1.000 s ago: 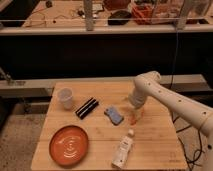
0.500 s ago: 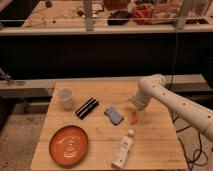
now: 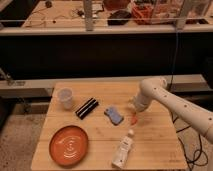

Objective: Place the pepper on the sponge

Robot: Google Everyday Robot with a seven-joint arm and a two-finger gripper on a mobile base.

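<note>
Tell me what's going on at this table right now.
A one-armed robot reaches in from the right, with its tool low over the wooden table, right at the orange-red pepper. The pepper sits just right of the blue-grey sponge and is not yet on it. I cannot tell whether the pepper is gripped. Also on the table are a white cup, a black block, an orange plate and a white bottle.

Left of the gripper (image 3: 134,113), low over the table (image 3: 160,145), we see a black block (image 3: 86,108) and a cup (image 3: 65,97); nearer us an orange plate (image 3: 68,145) and, seemingly, a bottle (image 3: 123,148).
</note>
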